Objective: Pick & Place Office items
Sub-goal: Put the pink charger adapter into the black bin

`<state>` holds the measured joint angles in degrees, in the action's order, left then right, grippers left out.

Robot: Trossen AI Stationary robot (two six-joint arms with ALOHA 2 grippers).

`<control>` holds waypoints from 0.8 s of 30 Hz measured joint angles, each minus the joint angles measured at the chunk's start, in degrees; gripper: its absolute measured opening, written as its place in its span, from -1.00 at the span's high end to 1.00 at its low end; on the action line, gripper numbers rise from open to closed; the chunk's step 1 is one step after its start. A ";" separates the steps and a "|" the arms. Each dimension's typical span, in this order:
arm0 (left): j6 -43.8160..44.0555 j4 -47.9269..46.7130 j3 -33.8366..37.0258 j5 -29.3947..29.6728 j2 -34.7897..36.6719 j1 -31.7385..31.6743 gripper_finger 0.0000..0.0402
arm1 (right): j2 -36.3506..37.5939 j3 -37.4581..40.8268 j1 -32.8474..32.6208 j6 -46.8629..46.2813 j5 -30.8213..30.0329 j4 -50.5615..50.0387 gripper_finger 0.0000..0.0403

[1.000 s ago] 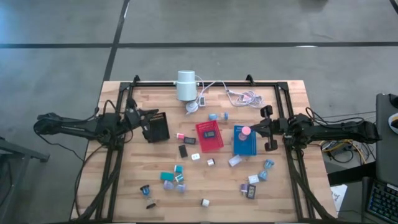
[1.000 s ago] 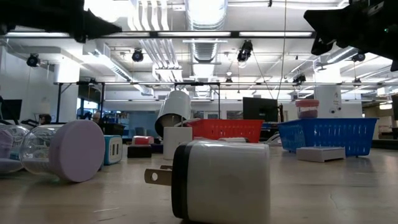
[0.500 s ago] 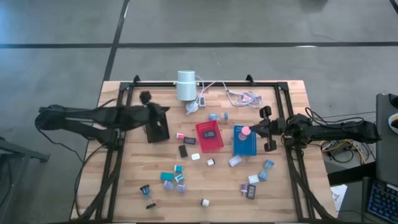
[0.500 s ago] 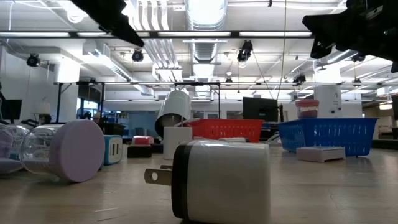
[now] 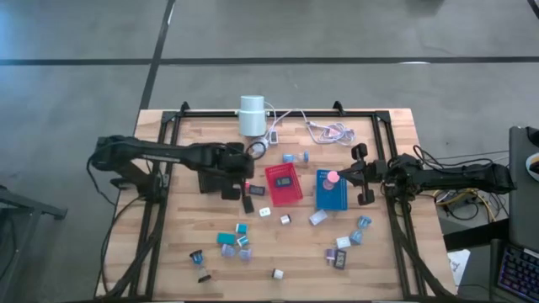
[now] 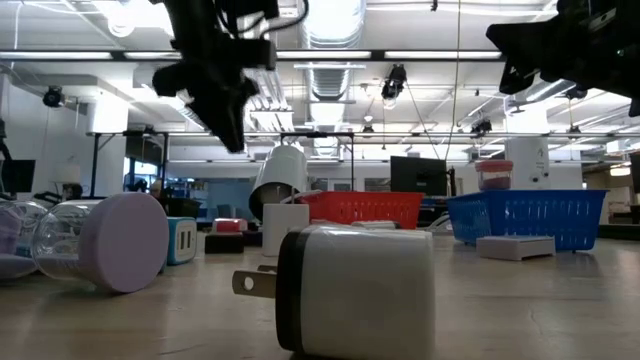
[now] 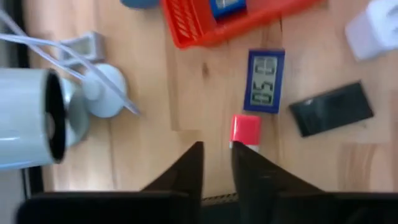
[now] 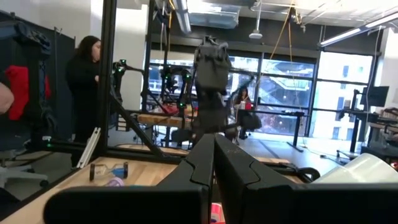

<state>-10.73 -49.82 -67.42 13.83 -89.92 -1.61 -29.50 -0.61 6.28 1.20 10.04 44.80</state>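
While the left gripper (image 7: 216, 163) is hovering over the surface (image 5: 404, 261) beside the black tray (image 5: 210, 175), its fingers are standing narrowly apart, holding nothing. Three trays are sitting mid-surface: black, red tray (image 5: 284, 184), blue tray (image 5: 334, 195). Just ahead of the fingers are lying three office items: a small red block (image 7: 245, 131), a blue-framed display (image 7: 265, 81), a black block (image 7: 331, 108). More pieces, roughly a dozen and a half (too small to count surely), are scattered nearer the front edge. The white cylinder (image 5: 251, 115) and its cables are crowding the back. The right gripper (image 5: 362, 172) is waiting by the blue tray, fingers closed together.
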 joint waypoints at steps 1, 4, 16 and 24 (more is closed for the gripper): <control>-0.24 0.02 0.12 -0.24 -0.81 -0.11 0.42 | 0.00 0.01 0.00 0.02 0.00 0.00 0.96; -0.65 0.40 0.14 -1.41 -2.52 -0.26 0.13 | 0.00 -0.02 0.00 -0.30 0.00 -0.24 0.96; -4.54 3.99 0.16 -6.28 -6.09 -0.96 -0.53 | -0.03 -0.02 0.00 -2.33 0.35 -1.44 0.96; -5.39 3.69 0.23 -9.51 -8.93 -2.69 -0.52 | -0.24 -0.02 0.00 -2.53 0.38 -1.49 0.96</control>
<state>-16.12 -46.13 -67.20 4.32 -98.85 -4.30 -29.74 -0.62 6.28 -1.33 10.42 43.31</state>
